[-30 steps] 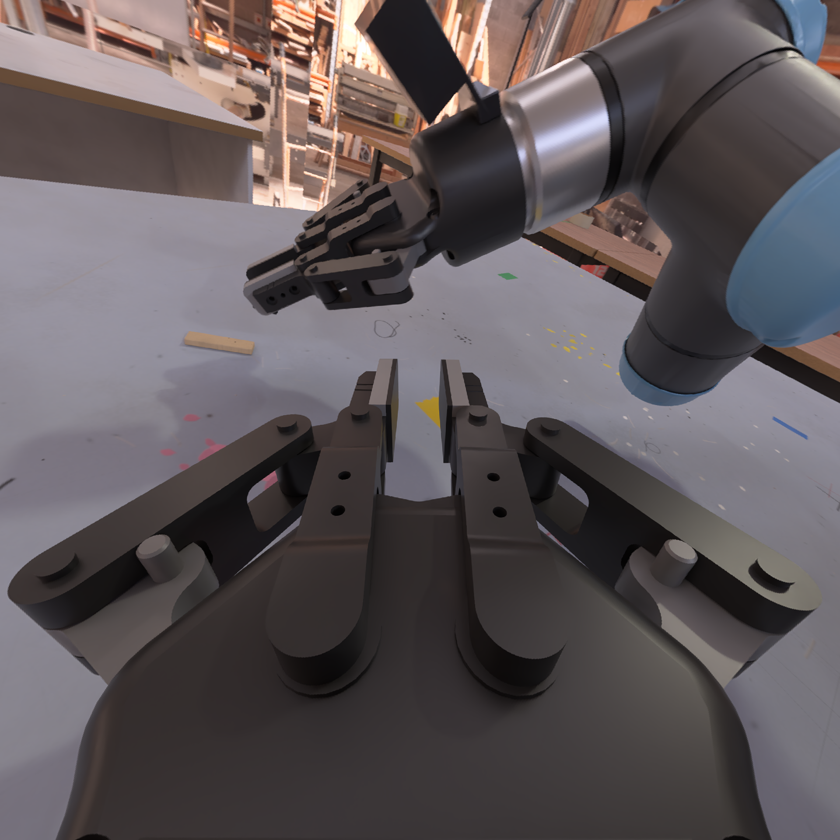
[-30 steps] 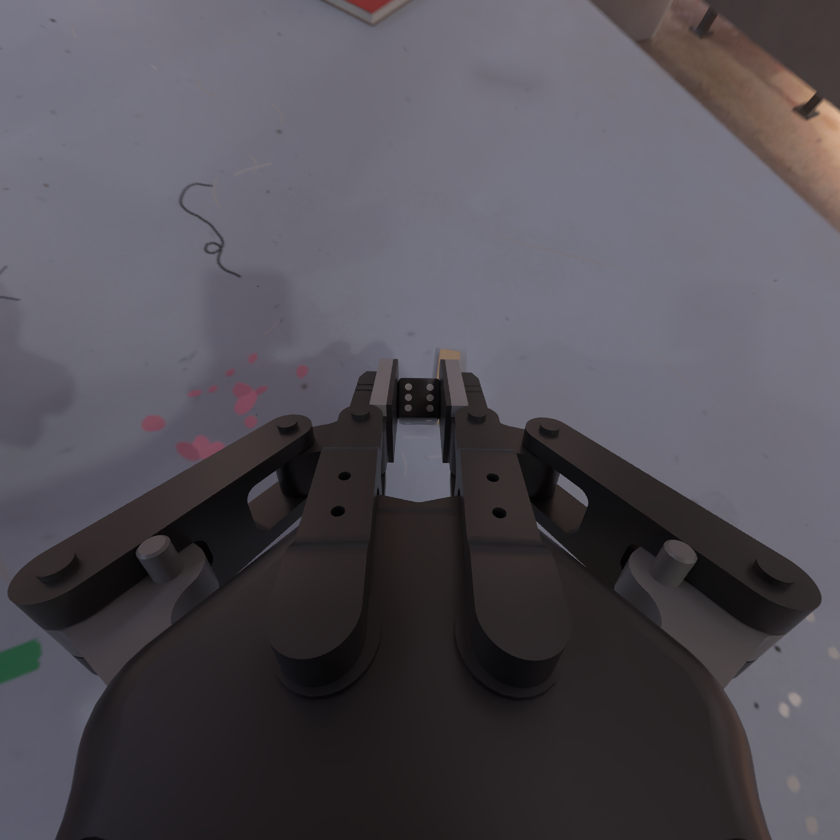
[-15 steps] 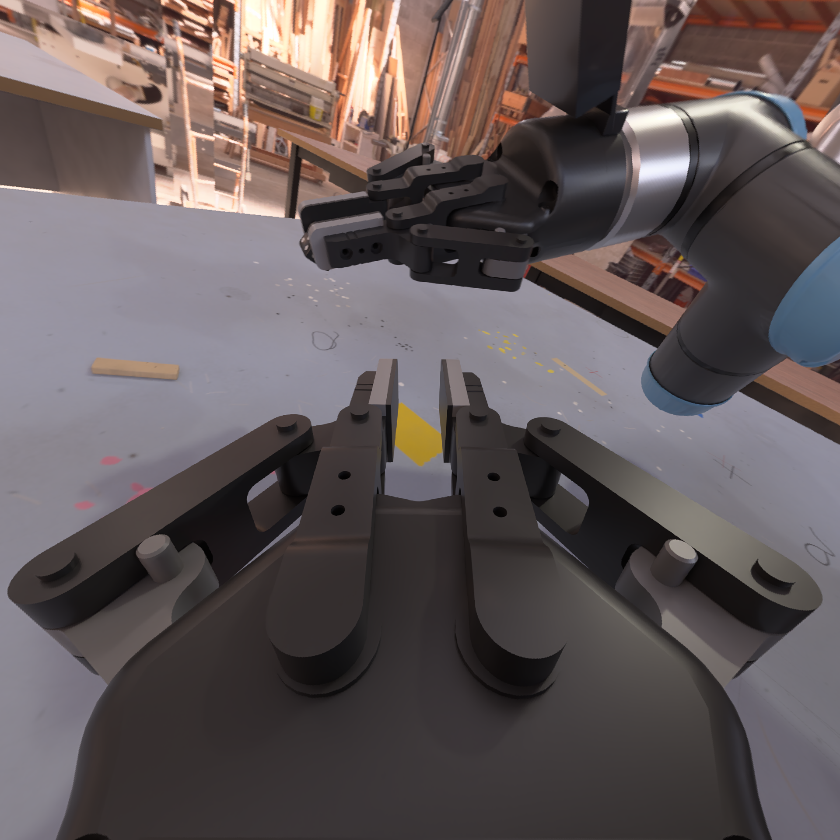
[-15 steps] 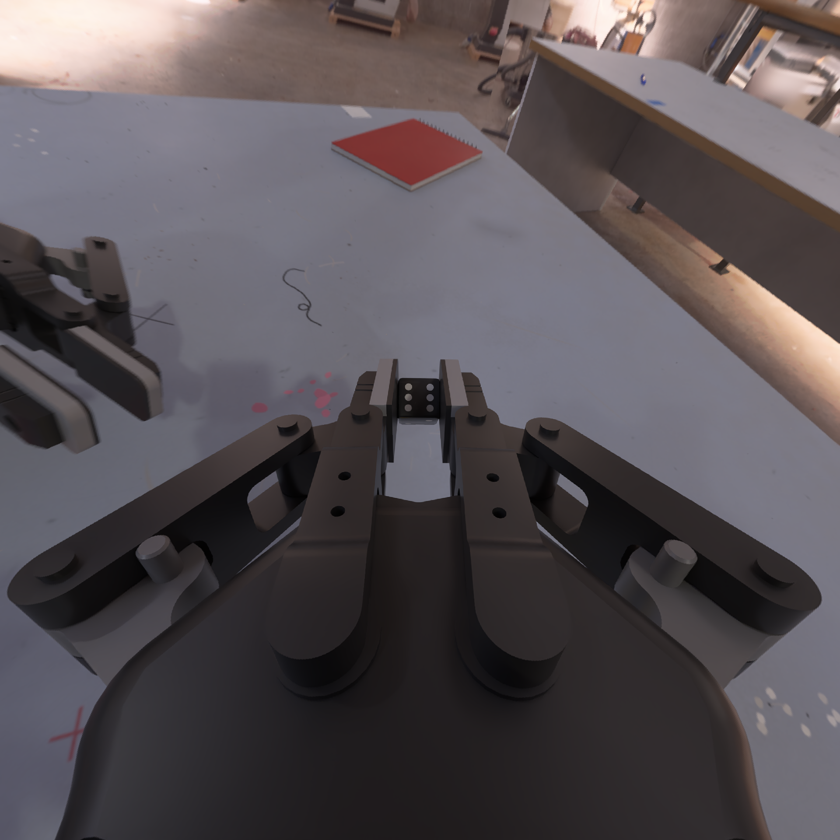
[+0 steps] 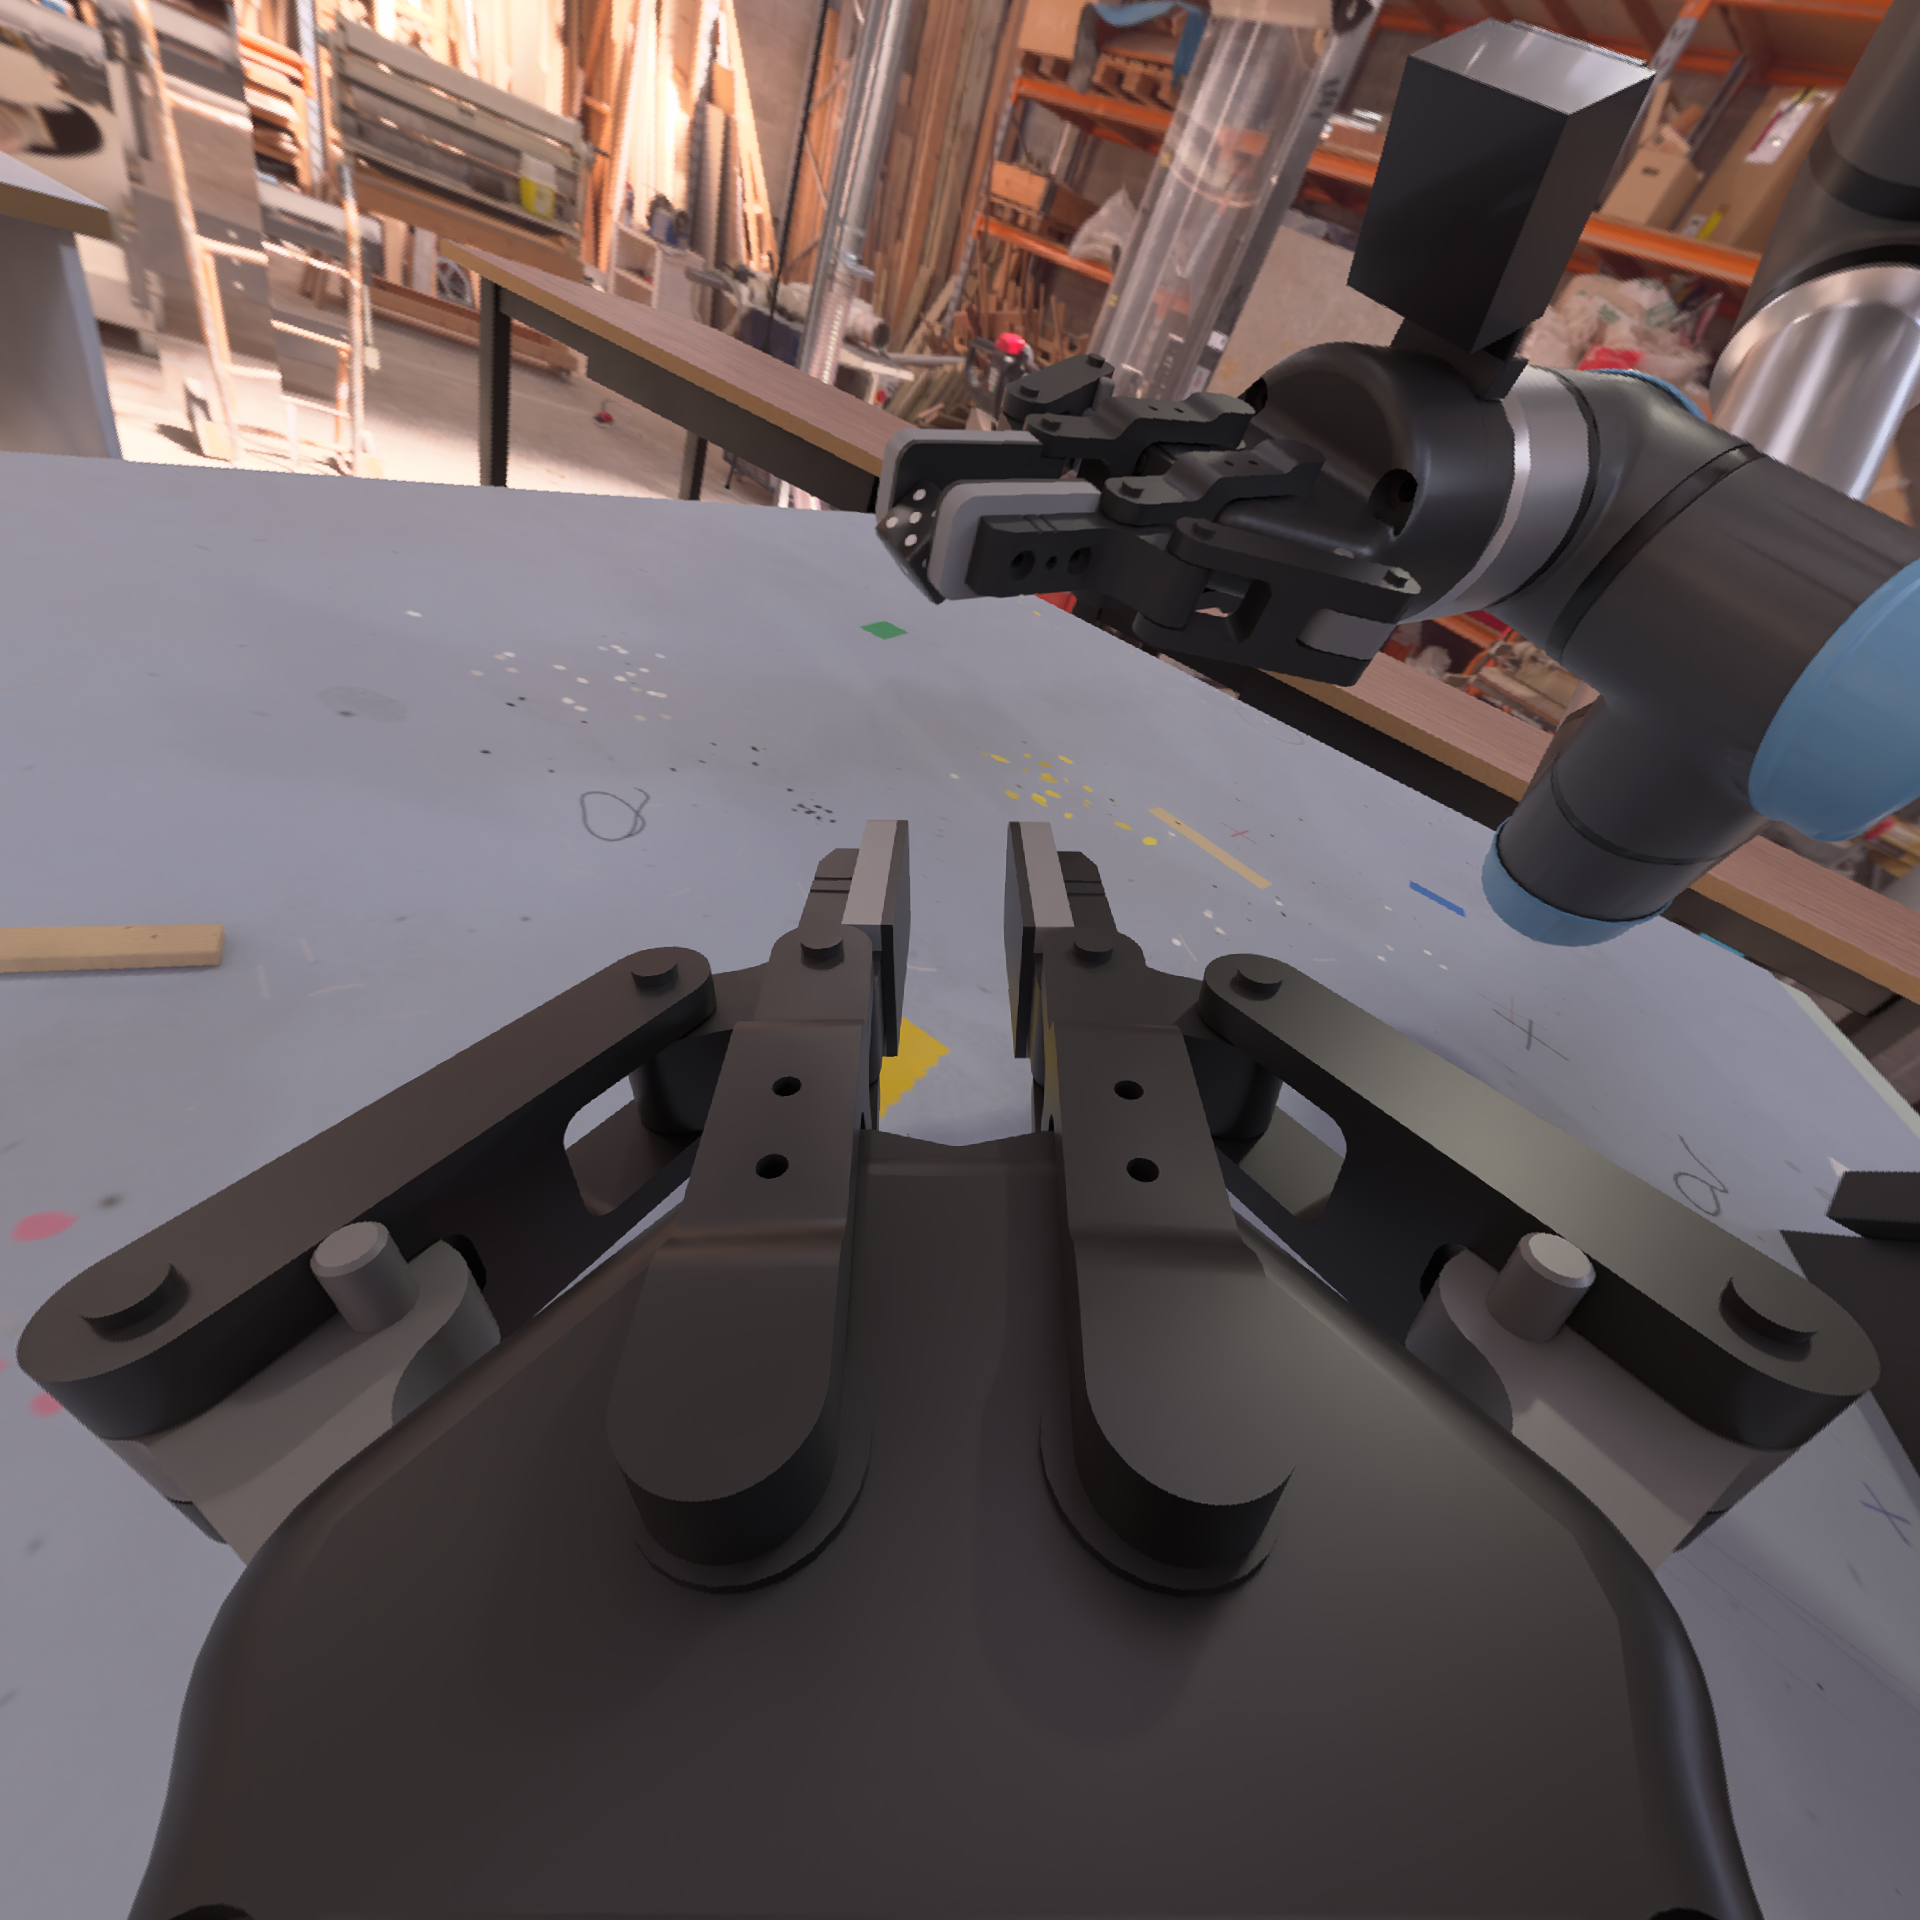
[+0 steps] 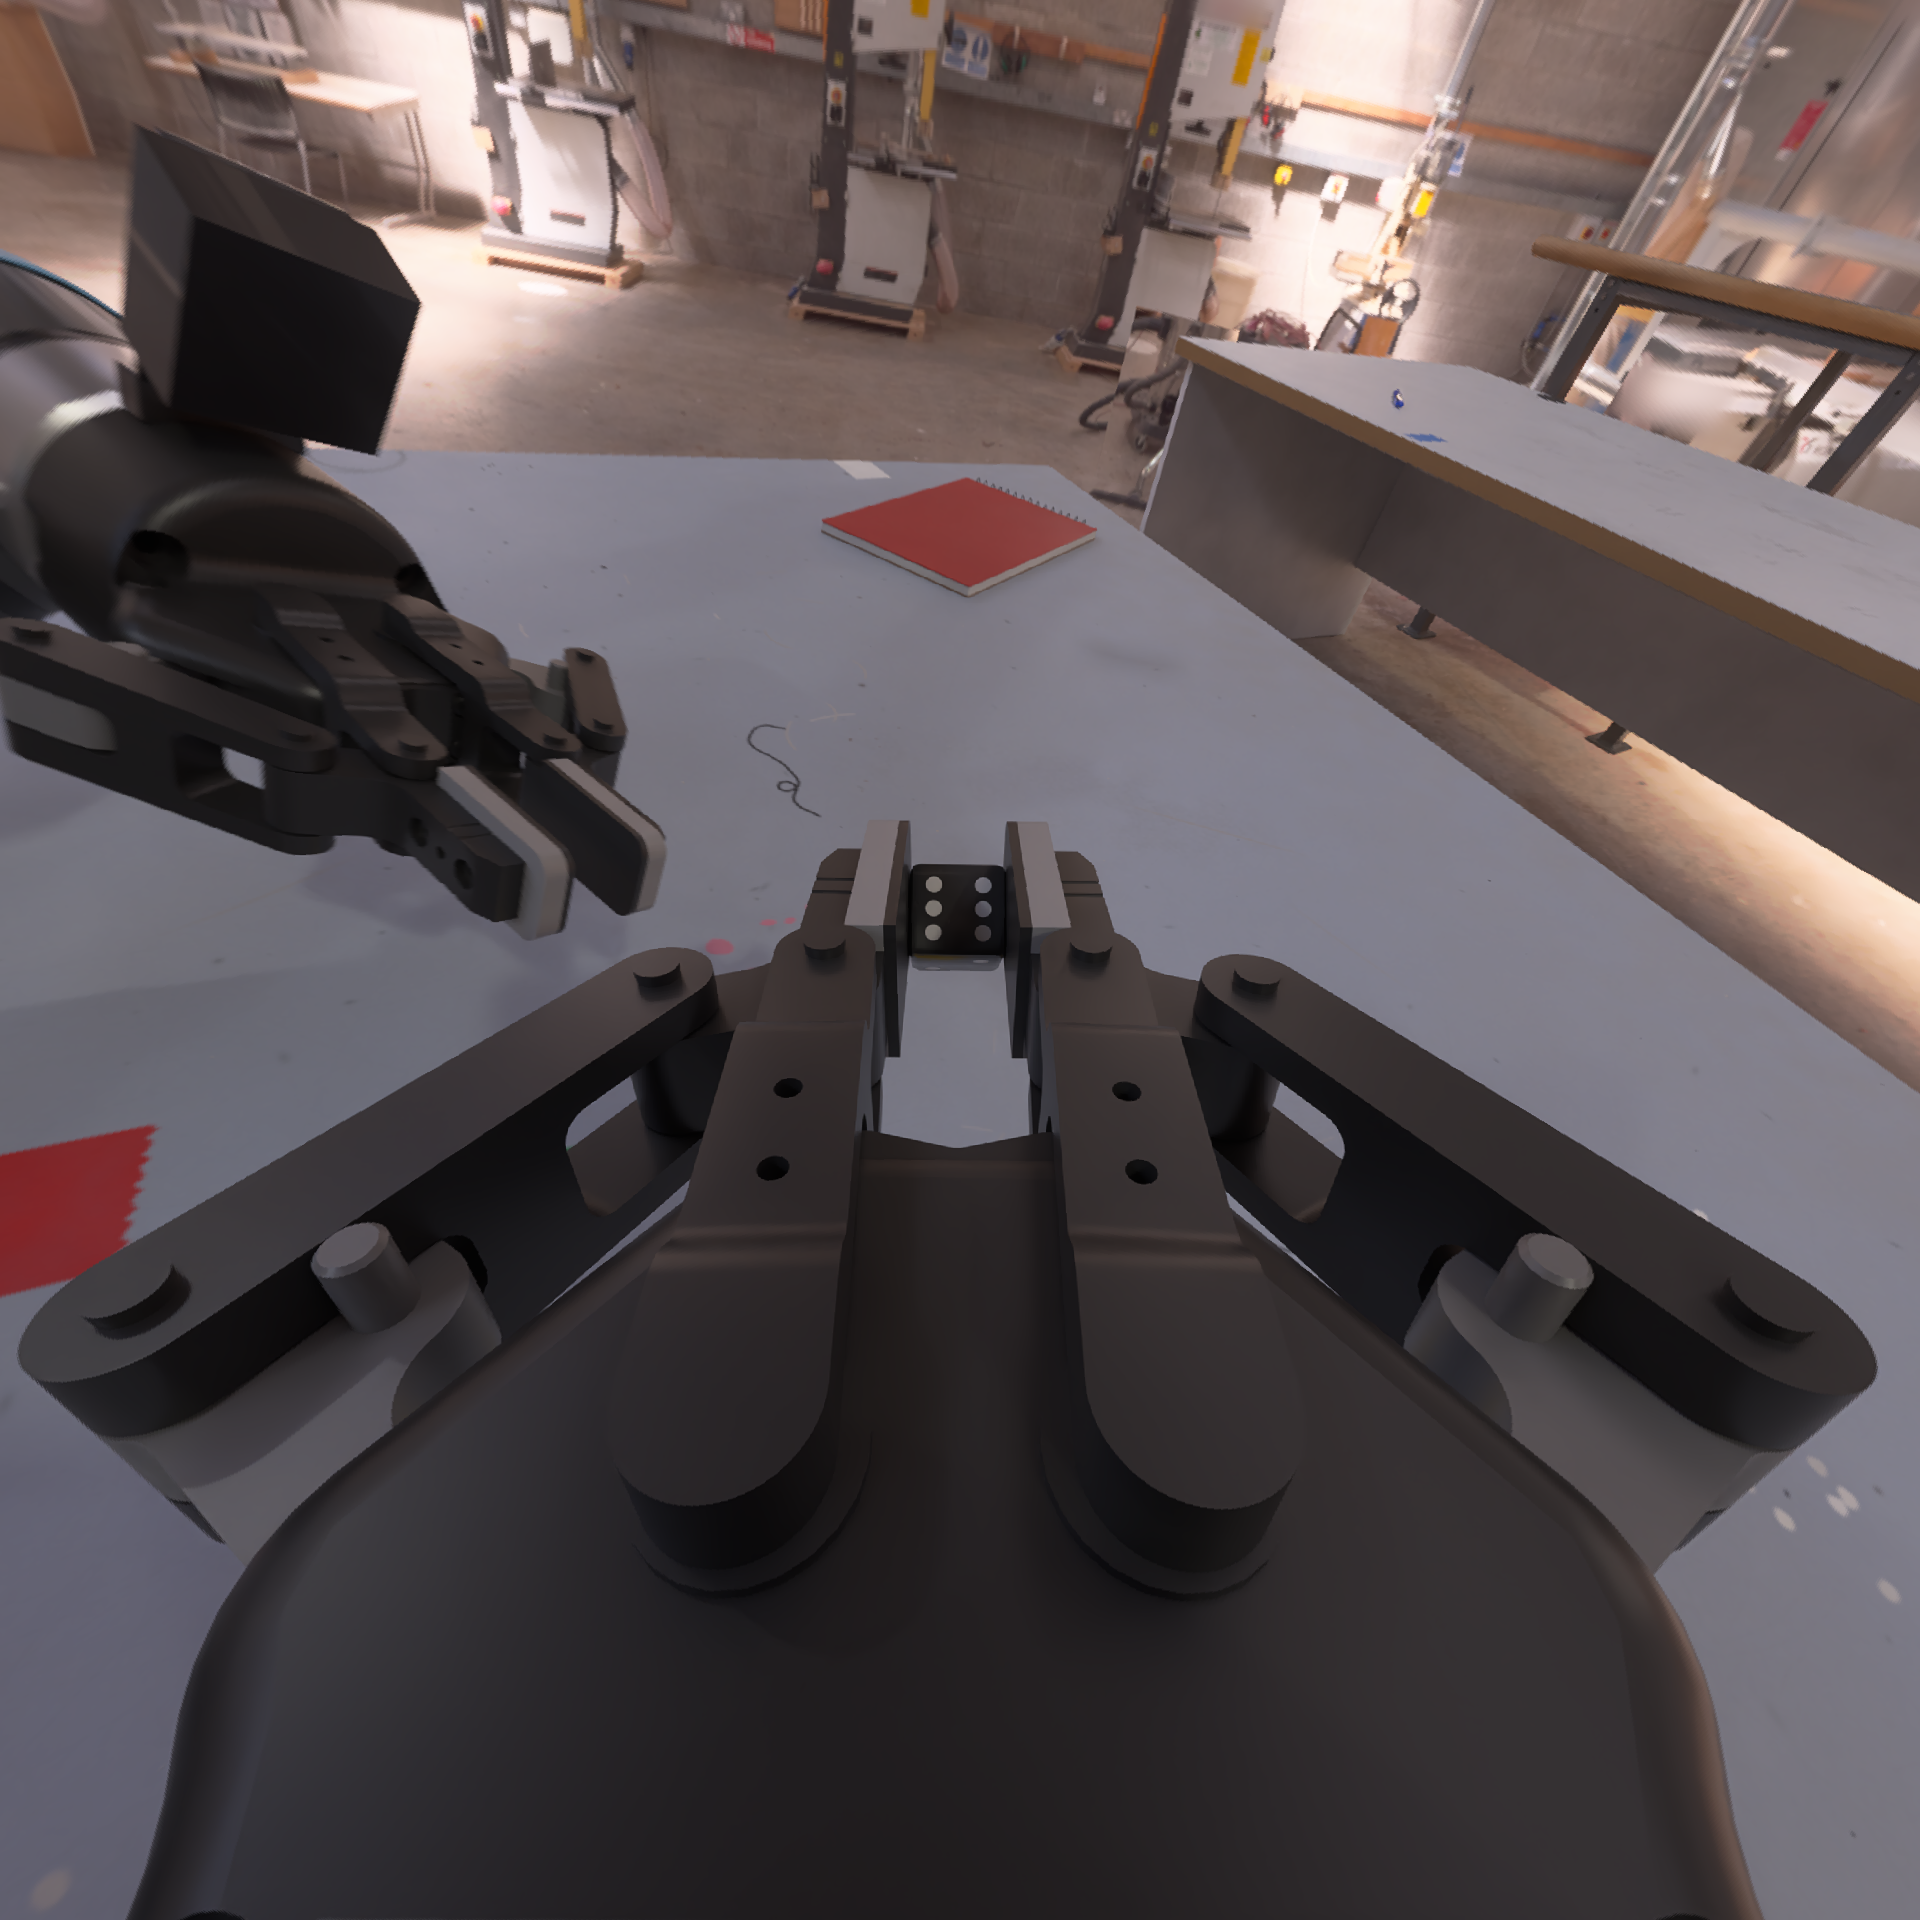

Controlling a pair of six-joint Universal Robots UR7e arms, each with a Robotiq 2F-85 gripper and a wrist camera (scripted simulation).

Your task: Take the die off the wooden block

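My right gripper point(image 6: 958, 883) is shut on a small black die point(image 6: 958, 909) with white pips and holds it in the air above the grey table. In the left wrist view the right gripper point(image 5: 920, 525) hangs at the upper right, with the die point(image 5: 912, 516) at its fingertips. The flat wooden block point(image 5: 109, 948) lies bare on the table at the far left edge of that view. My left gripper point(image 5: 956, 878) is empty, its fingers a narrow gap apart, hovering over the table. It also shows in the right wrist view point(image 6: 582, 883), to the left of the die.
A red notebook point(image 6: 958, 535) lies on the far part of the grey table point(image 6: 1195, 779). A red patch point(image 6: 62, 1205) marks the table at the left. The table's right edge point(image 6: 1558, 935) drops to the floor, with another bench point(image 6: 1558, 499) beyond. A yellow patch point(image 5: 909, 1060) lies under my left gripper.
My right gripper has risen and tilted up with the die held in it, away from the wooden block. My left gripper has also lifted and turned; the block now sits further left in its view.
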